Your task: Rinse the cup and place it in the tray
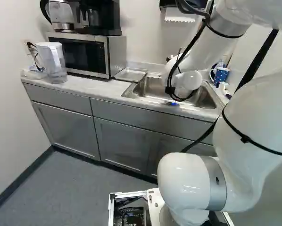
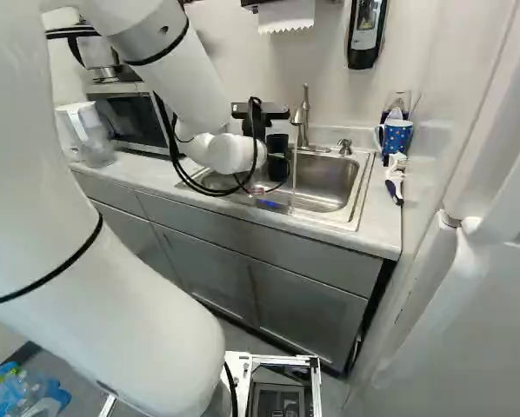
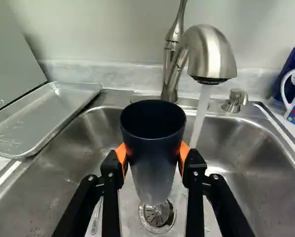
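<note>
I held the dark cup (image 3: pixel 154 148) pinched from both sides in my gripper (image 3: pixel 153 154), nearly upright, mouth upward, just beside the water (image 3: pixel 200 113) falling from the faucet (image 3: pixel 211 52).

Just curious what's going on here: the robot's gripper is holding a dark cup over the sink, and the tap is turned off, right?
Not quite: the tap is running. The wrist view shows water falling beside the dark cup. The gripper does hold that cup over the sink.
</note>
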You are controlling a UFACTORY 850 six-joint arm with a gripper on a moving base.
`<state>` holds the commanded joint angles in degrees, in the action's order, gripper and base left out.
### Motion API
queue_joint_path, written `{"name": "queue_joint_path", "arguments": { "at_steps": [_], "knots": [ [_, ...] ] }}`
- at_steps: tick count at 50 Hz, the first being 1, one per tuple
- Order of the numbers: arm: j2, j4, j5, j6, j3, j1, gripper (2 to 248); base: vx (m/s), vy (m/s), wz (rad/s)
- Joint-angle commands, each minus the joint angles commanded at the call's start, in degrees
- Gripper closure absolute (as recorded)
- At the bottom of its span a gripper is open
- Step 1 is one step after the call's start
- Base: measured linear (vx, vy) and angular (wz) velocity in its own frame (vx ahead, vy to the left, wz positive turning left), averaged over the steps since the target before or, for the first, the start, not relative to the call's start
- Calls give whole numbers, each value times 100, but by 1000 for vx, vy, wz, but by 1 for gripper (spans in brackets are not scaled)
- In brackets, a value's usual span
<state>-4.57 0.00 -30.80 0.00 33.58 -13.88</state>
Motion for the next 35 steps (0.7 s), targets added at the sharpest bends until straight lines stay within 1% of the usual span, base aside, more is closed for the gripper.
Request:
{"name": "queue_joint_path", "arguments": {
  "at_steps": [19,35],
  "knots": [
    [72,0,235,0,69,-254,129,0,0,0],
    [138,0,236,0,134,-443,129,0,0,0]
  ]
}}
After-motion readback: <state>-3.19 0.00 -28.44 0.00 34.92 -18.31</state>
